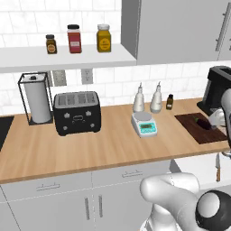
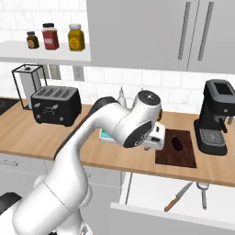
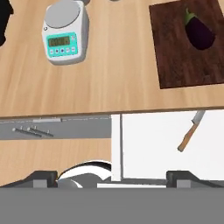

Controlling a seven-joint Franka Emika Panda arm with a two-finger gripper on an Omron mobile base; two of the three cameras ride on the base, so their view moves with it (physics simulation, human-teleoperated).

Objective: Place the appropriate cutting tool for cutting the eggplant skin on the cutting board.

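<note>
The cutting tool (image 3: 190, 131), with a brown handle and a silvery blade, lies in an open white drawer (image 3: 148, 144) below the counter edge; it also shows in the base views (image 2: 178, 196) (image 1: 218, 167). On the counter above, the dark cutting board (image 3: 183, 61) (image 2: 176, 158) (image 1: 198, 133) carries the purple eggplant (image 3: 199, 31) (image 2: 176, 142) (image 1: 201, 121). My gripper (image 3: 112, 178) hovers over the counter edge left of the board, pointing down. Its fingertips (image 3: 43, 177) stand far apart, open, with nothing held. The tool lies to the upper right of the gripper in the hand view.
A kitchen scale (image 3: 64, 37) (image 1: 144, 124) sits left of the board. A toaster (image 1: 76, 112) and paper towel holder (image 1: 36, 99) stand further left. A coffee machine (image 2: 215, 117) is right of the board. A second metal utensil (image 2: 203, 195) lies in the drawer.
</note>
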